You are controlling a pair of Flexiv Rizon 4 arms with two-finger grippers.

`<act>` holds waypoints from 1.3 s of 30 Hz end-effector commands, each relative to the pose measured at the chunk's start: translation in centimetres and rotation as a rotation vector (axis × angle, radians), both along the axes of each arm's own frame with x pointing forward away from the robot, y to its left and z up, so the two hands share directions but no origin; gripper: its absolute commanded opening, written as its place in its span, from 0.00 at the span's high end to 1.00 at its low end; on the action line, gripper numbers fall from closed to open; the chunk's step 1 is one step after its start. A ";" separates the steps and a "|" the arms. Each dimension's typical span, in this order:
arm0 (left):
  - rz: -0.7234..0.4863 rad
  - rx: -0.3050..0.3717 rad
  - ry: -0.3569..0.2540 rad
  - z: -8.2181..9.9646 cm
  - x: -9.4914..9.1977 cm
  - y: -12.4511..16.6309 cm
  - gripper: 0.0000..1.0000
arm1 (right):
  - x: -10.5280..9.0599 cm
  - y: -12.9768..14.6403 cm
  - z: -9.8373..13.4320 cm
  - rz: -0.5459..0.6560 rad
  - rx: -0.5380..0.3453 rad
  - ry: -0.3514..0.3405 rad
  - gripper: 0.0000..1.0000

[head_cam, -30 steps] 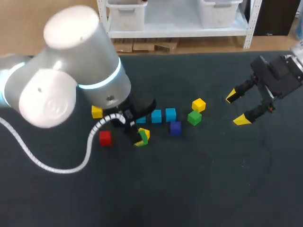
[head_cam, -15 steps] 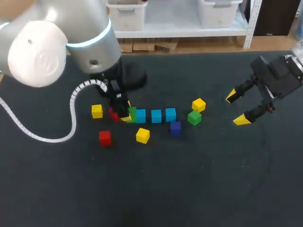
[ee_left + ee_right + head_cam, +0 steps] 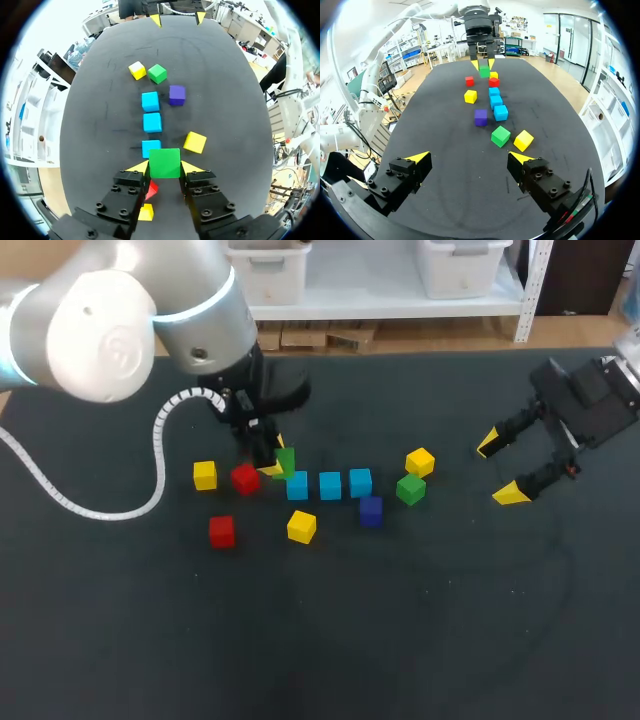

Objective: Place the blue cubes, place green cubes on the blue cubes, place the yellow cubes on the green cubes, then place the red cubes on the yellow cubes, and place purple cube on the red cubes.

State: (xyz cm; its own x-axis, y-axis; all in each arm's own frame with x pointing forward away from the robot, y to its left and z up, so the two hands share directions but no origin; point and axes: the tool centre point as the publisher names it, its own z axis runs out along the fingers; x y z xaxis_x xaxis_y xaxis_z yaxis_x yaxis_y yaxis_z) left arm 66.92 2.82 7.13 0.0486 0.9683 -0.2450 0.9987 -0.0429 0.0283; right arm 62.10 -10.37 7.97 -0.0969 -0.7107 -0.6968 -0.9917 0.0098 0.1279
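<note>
Green cube (image 3: pixel 164 163) in left gripper (image 3: pixel 165 168)

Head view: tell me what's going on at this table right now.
The left end effector is shut on a green cube, holding it over the end of the row of three blue cubes. The right end effector is open and empty, off to the side. The purple cube and the remaining cubes lie loose around the row.
</note>
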 end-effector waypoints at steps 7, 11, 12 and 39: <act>-0.048 -0.007 0.042 -1.2 2.1 -2.4 1.00 | 0.0 0.0 0.0 0.001 0.002 0.000 0.00; -0.055 -0.012 0.046 -1.8 2.3 -3.3 1.00 | 0.0 0.0 0.0 0.001 0.002 0.000 0.00; -0.055 -0.014 0.047 -1.9 2.4 -3.4 1.00 | 0.0 0.0 0.0 0.001 0.002 0.000 0.00; -0.025 -0.024 0.066 -3.3 2.1 -3.9 1.00 | 0.0 0.0 0.0 0.001 0.002 0.000 0.00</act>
